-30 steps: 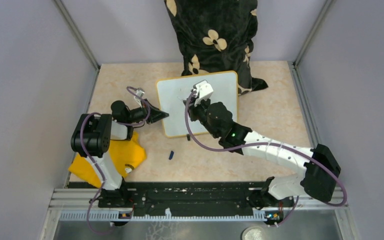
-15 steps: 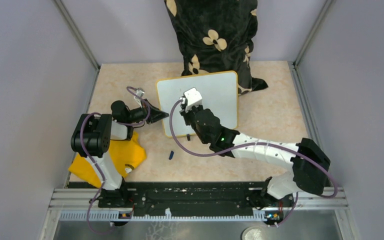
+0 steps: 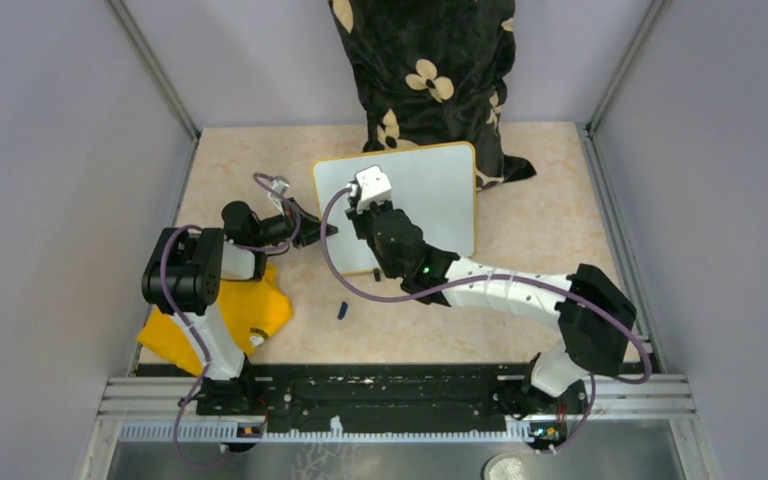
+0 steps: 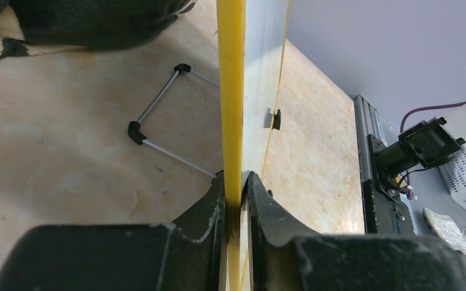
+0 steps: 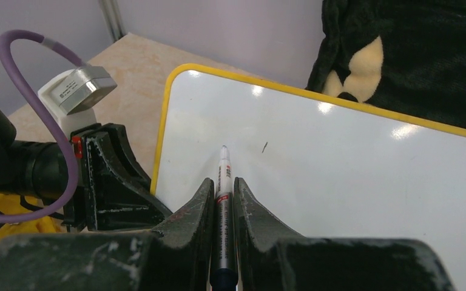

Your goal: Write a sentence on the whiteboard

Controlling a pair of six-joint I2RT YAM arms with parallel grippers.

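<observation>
The whiteboard (image 3: pixel 440 190) is clamped by the left gripper (image 4: pixel 235 185); the marker (image 5: pixel 223 209), clenched in the right gripper (image 5: pixel 222 185), is aimed toward its far-left corner.

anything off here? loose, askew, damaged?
Minor only. A small dark-blue object, maybe a pen cap, lies loose on the beige tabletop near the board's front edge. The yellow-rimmed flat white whiteboard sits skewed to the table edges. One short stray dark mark on it. No damage visible.
</observation>
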